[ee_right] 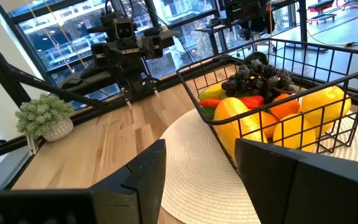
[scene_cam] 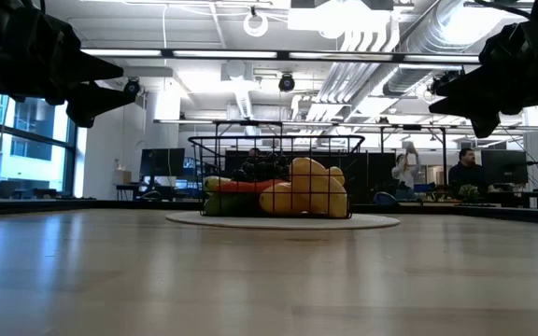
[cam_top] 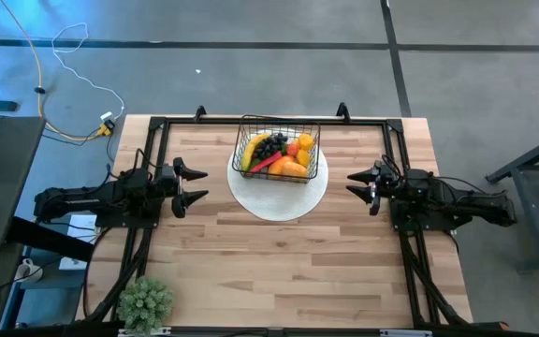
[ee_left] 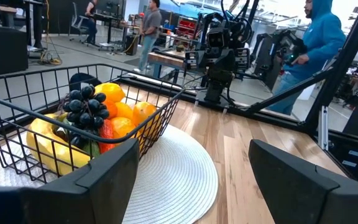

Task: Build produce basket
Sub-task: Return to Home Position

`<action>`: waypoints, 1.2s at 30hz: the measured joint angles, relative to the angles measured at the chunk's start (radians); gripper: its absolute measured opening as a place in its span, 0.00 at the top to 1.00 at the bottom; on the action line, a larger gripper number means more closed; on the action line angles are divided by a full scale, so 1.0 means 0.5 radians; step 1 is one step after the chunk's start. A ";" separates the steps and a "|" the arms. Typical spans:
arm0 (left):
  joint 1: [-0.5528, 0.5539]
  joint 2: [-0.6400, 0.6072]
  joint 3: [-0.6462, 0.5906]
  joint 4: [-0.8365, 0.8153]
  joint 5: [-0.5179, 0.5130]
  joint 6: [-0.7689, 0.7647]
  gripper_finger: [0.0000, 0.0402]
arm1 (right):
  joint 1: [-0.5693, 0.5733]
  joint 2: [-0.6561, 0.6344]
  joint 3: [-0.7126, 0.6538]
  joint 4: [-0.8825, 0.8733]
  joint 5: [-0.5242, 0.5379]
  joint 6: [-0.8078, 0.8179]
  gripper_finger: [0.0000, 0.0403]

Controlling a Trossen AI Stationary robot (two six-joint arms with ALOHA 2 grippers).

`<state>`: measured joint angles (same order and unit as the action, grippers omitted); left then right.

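Starting at the near edge of the table (cam_top: 298, 271), a green potted plant (cam_top: 145, 301) sits at the near left corner, well apart from everything else. Halfway across, the left hand (cam_top: 204, 184) hangs over the left side and the right hand (cam_top: 350, 184) over the right side. Each points inward at the other with its fingers spread and nothing between them, which both wrist views bear out. Between the two hands, and a little toward the far edge, lies a white round plate (cam_top: 251, 198). The basket (cam_top: 279, 120) stands upright on the plate's far part, its long axis running left to right across the table. The produce is piled inside: a banana (cam_top: 251, 153) at the left end, grapes (cam_top: 268, 145) on top in the middle, a red chili (cam_top: 265, 164) below them, and oranges (cam_top: 304, 143) and a mango (cam_top: 290, 168) at the right end. No produce shows outside the wire. From either hand the basket lies inward and slightly farther off, and neither hand looks clearly nearer, so the filling seems done. Nothing remains, by my reading: both empty arms are already drawn back, away from the basket. Beyond the far edge, people (scene_cam: 462, 168) show in the room.
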<state>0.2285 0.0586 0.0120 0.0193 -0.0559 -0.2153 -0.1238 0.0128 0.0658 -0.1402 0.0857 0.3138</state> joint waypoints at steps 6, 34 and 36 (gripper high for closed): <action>0.000 0.000 0.000 0.000 0.000 -0.001 0.27 | 0.000 0.000 0.000 -0.001 0.001 0.000 0.57; 0.000 0.000 0.000 0.000 0.000 0.000 0.27 | 0.000 0.000 0.000 -0.002 0.001 0.000 0.57; 0.000 0.000 0.000 0.000 0.000 -0.001 0.27 | 0.000 0.000 0.000 -0.002 0.001 -0.001 0.57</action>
<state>0.2287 0.0586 0.0120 0.0193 -0.0559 -0.2161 -0.1238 0.0129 0.0658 -0.1413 0.0864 0.3135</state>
